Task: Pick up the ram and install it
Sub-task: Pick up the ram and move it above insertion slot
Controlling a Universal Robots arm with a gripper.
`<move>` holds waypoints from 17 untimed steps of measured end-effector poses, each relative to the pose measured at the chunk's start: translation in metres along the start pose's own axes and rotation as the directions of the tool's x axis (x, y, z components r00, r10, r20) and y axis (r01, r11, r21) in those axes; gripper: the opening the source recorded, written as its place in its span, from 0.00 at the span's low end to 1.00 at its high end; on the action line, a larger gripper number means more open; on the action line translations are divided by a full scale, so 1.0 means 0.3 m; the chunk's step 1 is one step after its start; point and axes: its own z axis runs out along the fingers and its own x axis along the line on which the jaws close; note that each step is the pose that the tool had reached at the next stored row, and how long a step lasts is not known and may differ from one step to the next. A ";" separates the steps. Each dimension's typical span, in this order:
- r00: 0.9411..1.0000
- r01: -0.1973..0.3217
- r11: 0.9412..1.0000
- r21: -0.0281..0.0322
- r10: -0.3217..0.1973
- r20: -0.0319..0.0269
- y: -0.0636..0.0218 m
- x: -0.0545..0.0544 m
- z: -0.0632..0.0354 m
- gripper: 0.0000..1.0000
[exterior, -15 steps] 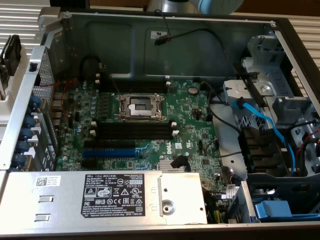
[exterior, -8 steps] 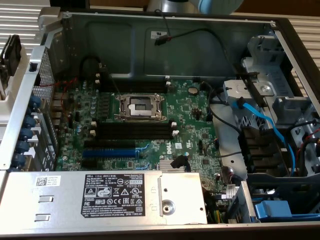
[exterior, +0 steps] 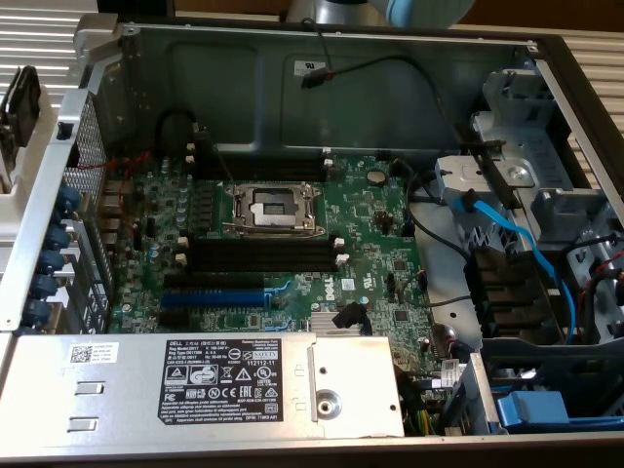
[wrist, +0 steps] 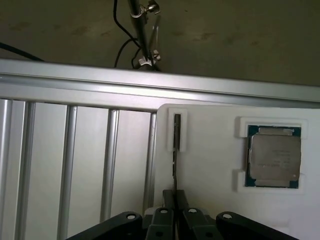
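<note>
In the wrist view the ram (wrist: pixel 176 150) appears edge-on as a thin dark stick standing in the narrow slot of a white holder (wrist: pixel 210 200). My gripper (wrist: pixel 175 196) sits at the ram's near end, its two black fingers pressed together on the thin edge, shut on it. The ram's far end still rests inside the slot's raised white frame. In the exterior view the green motherboard (exterior: pixel 370 244) lies in the open computer case, with empty long black memory slots (exterior: pixel 258 255) below the processor socket (exterior: pixel 271 207).
A processor chip (wrist: pixel 275 160) lies in a square recess of the white holder beside the ram. Ribbed aluminium rails (wrist: pixel 75 160) adjoin the holder. In the case are a blue expansion slot (exterior: pixel 210 297), a power supply (exterior: pixel 195 385), blue cables (exterior: pixel 517 244) and drive bays.
</note>
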 end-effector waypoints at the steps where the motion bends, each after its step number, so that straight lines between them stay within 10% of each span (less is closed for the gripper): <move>1: 1.000 0.000 1.000 0.000 0.000 0.000 0.000 0.000 -0.002 0.13; 17: 1.000 0.000 1.000 0.000 0.000 0.000 0.000 0.000 -0.003 0.13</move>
